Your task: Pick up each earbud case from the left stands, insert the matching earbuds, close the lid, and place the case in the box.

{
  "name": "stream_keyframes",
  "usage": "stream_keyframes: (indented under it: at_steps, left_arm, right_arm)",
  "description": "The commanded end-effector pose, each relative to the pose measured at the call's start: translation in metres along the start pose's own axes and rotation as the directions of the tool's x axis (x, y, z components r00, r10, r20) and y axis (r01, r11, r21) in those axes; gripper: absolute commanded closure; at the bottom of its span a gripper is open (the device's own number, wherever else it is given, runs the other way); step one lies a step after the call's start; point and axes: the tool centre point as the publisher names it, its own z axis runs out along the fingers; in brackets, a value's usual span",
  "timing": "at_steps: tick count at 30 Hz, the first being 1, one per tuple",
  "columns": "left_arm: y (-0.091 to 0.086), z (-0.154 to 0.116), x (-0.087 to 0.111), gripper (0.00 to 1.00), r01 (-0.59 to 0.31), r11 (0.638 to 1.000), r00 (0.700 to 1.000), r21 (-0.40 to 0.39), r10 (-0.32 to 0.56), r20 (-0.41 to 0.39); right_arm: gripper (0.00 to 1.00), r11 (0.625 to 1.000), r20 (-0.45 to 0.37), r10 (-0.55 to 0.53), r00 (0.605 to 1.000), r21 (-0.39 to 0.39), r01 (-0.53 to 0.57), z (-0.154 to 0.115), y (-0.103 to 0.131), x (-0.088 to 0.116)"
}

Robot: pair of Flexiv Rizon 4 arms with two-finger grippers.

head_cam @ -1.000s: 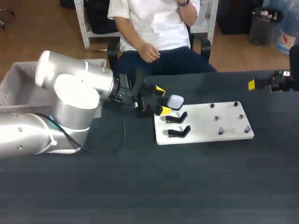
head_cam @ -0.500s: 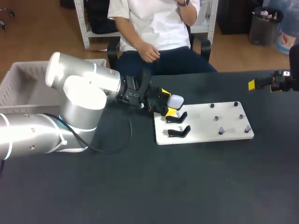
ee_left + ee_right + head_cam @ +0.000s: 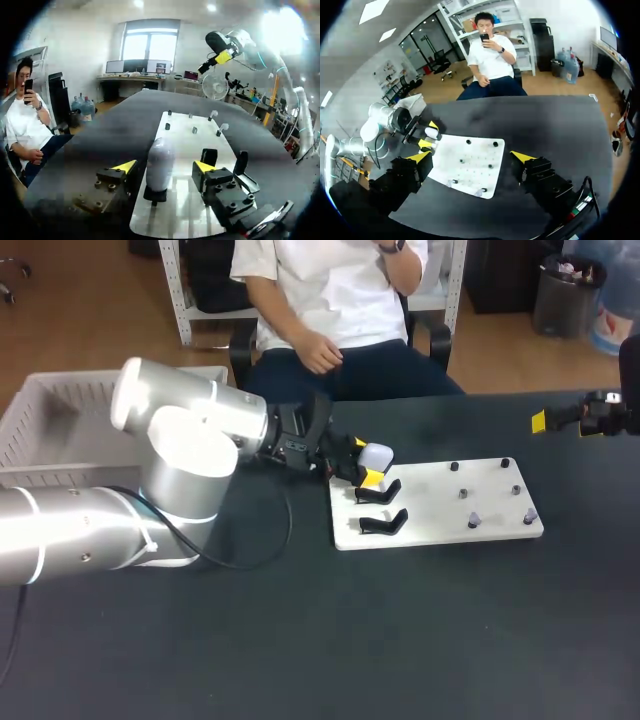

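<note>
Dark surface [image 3: 320, 640]: white board [image 3: 440, 510], nearer black stand [image 3: 383, 523] empty. Earbud case [image 3: 376, 455] upright on farther stand, between left fingers [image 3: 124, 167], parted, gaps either side. Grey box [image 3: 45, 435] off surface's left edge. Right fingers [image 3: 420, 156] spread wide, holding nothing.

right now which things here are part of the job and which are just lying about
Job:
- earbud case on its stand, between the fingers of the open left end effector
- two empty black stands
- white board with small pegs
- grey box

Lying about:
- black cable trailing from the left arm
</note>
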Motion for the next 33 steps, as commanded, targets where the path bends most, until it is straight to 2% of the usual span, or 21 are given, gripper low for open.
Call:
stream_keyframes:
  at_steps: [1, 6, 18, 22, 27, 29, 30, 33]
  left_arm:
    - [0.0035, 0.0040, -0.0018, 0.38, 0.004, 1.000, 1.000, 0.004, -0.004, -0.010]
    - [0.0050, 0.0064, -0.0009, 0.49, 0.007, 1.000, 1.000, 0.001, -0.007, -0.013]
    - [0.0060, 0.0094, 0.0012, 0.56, 0.018, 1.000, 1.000, -0.002, -0.018, -0.016]
    - [0.0065, 0.0095, 0.0019, 0.62, 0.023, 1.000, 1.000, -0.001, -0.023, -0.013]
    - [0.0060, 0.0090, 0.0018, 0.78, 0.023, 1.000, 1.000, 0.000, -0.023, -0.015]
    - [0.0052, 0.0082, 0.0017, 0.88, 0.023, 1.000, 1.000, 0.001, -0.023, -0.014]
    - [0.0051, 0.0079, 0.0016, 0.98, 0.024, 1.000, 1.000, 0.000, -0.024, -0.013]
    - [0.0054, 0.0075, 0.0016, 1.00, 0.023, 1.000, 1.000, 0.000, -0.023, -0.011]
  right_arm:
    - [0.00, 1.000, 0.000, -0.001, 1.000, 0.001, 0.001, -0.0003, 0.0000, 0.0004]
    - [0.00, 1.000, 0.000, -0.001, 1.000, 0.001, 0.001, -0.0003, 0.0000, 0.0004]
    - [0.00, 1.000, 0.000, -0.001, 1.000, 0.001, 0.001, -0.0003, 0.0000, 0.0004]
    - [0.00, 1.000, 0.000, -0.001, 1.000, 0.001, 0.001, -0.0003, 0.0000, 0.0004]
    - [0.00, 1.000, 0.000, -0.001, 1.000, 0.001, 0.001, -0.0003, 0.0000, 0.0004]
    - [0.00, 1.000, 0.000, -0.001, 1.000, 0.001, 0.001, -0.0003, 0.0000, 0.0004]
    - [0.00, 1.000, 0.000, -0.001, 1.000, 0.001, 0.001, -0.0003, 0.0000, 0.0004]
    - [0.00, 1.000, 0.000, -0.001, 1.000, 0.001, 0.001, -0.0003, 0.0000, 0.0004]
